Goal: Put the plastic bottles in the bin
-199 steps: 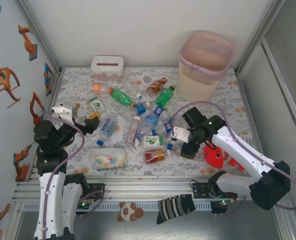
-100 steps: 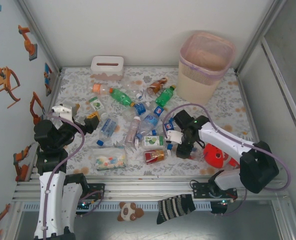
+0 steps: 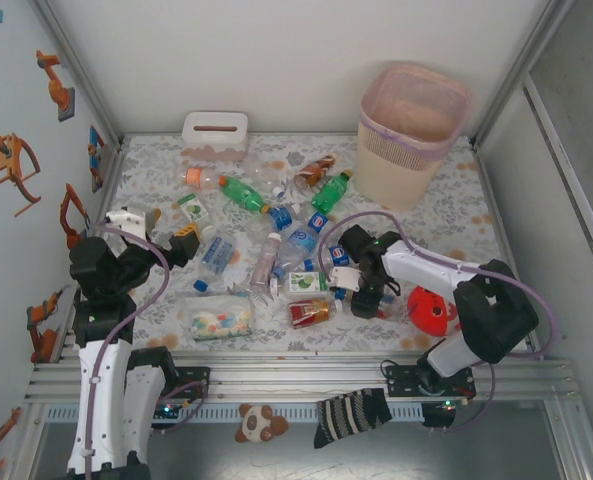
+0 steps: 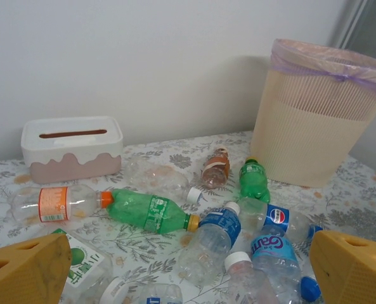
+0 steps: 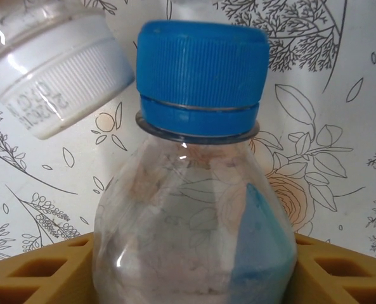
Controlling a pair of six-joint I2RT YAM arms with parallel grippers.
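Having swung in, the right gripper (image 3: pixel 354 293) now straddles a blue-capped bottle (image 5: pixel 194 209) between its narrowing jaws, grip unconfirmed; lifting should follow.

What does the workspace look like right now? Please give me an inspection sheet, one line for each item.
surface: floral cloth, crowded in the middle.
job's things: about a dozen plastic bottles lying loose, two of them green bottles; bin upright at far right, no bottle seen inside.
clutter: tissue box, clear packet of coloured pieces, red toy.
grippers: left gripper open, holding nothing; right gripper low, fingers either side of a clear blue-capped bottle, grip not clear.
cables: a purple-grey cable loops along each arm.
surroundings: white walls, robot-arm stickers on the left; striped sock and panda toy by the near rail.
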